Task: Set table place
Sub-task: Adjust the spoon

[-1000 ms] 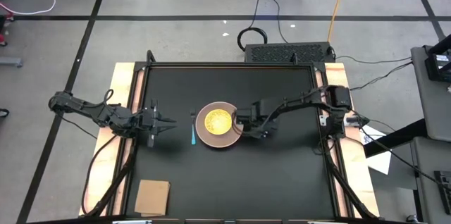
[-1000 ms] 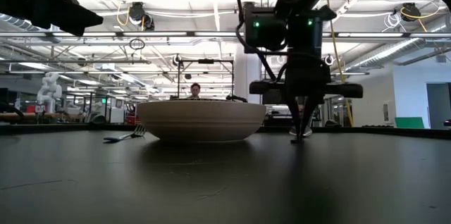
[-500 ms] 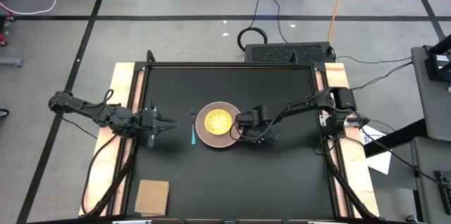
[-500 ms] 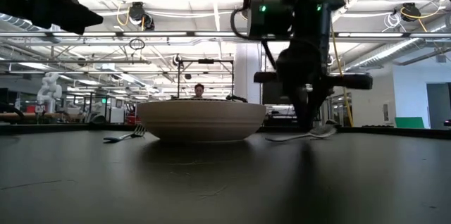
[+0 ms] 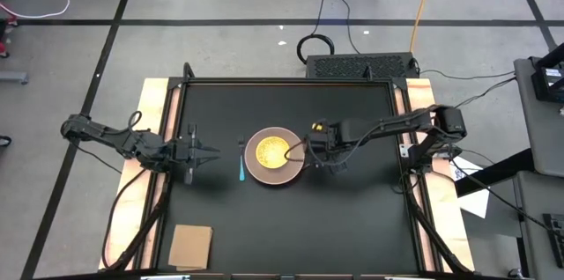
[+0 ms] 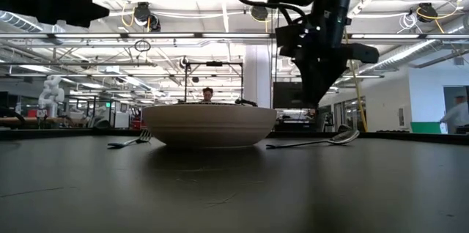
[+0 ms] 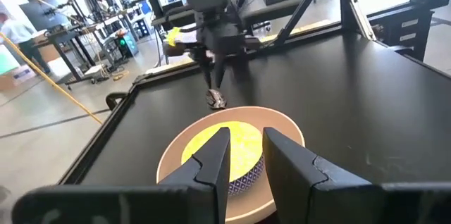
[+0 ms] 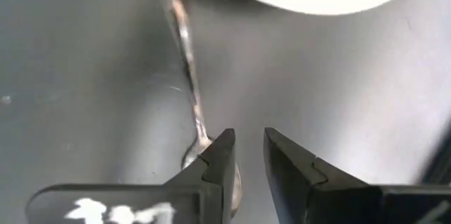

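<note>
The matte-black square desk [image 5: 352,218] carries a round pinkish-tan plate [image 5: 275,158] at its middle, with a smaller round yellow dish [image 5: 271,151] resting on it. A silver metal spoon [image 6: 315,141] lies flat on the desk just beside the plate. The right gripper [image 8: 245,155] hovers above the spoon's bowl, jaws slightly spread and empty. A thin light-blue utensil [image 5: 241,170] lies beside the plate's other edge. The left gripper [image 5: 210,151] waits near the left side, jaws parted, holding nothing. A tan cardboard-like square [image 5: 190,246] sits in the near left corner.

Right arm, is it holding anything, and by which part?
Nothing. The right tool is open above the spoon, which lies free on the table beside the plate.
</note>
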### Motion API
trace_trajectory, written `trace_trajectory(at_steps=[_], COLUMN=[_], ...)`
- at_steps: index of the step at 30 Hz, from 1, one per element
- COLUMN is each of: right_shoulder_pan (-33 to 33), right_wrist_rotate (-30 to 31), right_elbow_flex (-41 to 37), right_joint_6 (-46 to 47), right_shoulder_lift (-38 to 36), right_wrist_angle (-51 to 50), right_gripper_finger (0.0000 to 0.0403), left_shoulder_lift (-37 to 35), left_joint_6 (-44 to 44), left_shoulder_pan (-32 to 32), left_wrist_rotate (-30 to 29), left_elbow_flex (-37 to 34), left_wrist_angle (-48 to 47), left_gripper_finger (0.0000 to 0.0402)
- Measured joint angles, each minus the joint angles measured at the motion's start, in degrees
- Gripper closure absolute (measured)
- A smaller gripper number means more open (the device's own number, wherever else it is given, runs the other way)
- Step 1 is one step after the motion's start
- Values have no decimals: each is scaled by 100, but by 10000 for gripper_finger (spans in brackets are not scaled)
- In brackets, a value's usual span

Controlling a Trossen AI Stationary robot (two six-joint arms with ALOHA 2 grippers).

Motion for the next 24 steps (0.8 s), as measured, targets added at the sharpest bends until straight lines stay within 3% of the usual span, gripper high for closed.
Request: trace_trajectory(at_steps=[5,12,24], right_shoulder_pan=[-79,-151,-220], right_wrist_rotate=[-294,-430,-424], right_elbow_flex=[-22,-529,-597], right_joint_6=[780,2656,3973], right_shoulder_lift=[2,-2,-3], right_wrist_angle=[-121,286,521], right_gripper_finger=[343,344,344], left_shoulder_lift=[0,2,0], left_joint_6=[5,-157,-337], left_shoulder_pan=[0,0,0], left_wrist_rotate=[0,2,2], left_elbow_flex=[0,0,0], left_wrist_angle=[148,152,148], left_gripper_finger=[311,311,311])
